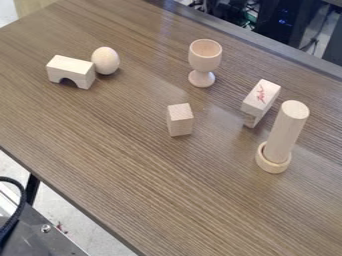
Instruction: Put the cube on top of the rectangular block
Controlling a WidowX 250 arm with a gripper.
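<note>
Cannot tell state of claw, released or clenched. Can see red marks [260,94], too small for reading, on wooden block [257,106].

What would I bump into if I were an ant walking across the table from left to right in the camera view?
Arch block → egg → small block → cup → block with red marks → round stick.
</note>
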